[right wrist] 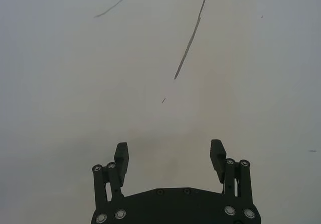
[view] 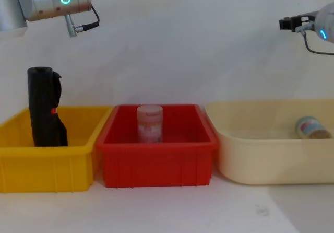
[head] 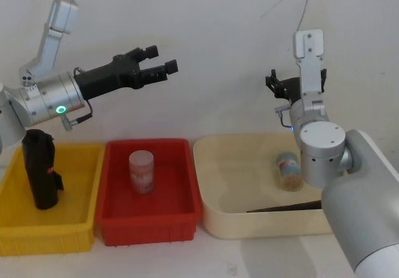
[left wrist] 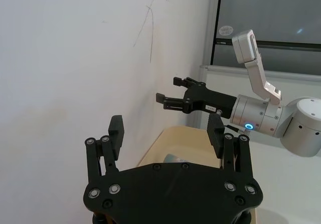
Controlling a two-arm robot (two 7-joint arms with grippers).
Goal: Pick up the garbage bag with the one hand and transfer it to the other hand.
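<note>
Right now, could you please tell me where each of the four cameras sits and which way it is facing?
Head view: high up, looking down at the yellow bin, red bin and cream tub; both arms show, left gripper and right gripper raised.
Chest view: low, looking across the bins; the arms show at the top edges.
Left wrist view: behind its open fingers, facing the wall and the right gripper.
Right wrist view: behind its open fingers, facing the bare wall.
Shared: head and chest views both show the black roll standing in the yellow bin.
</note>
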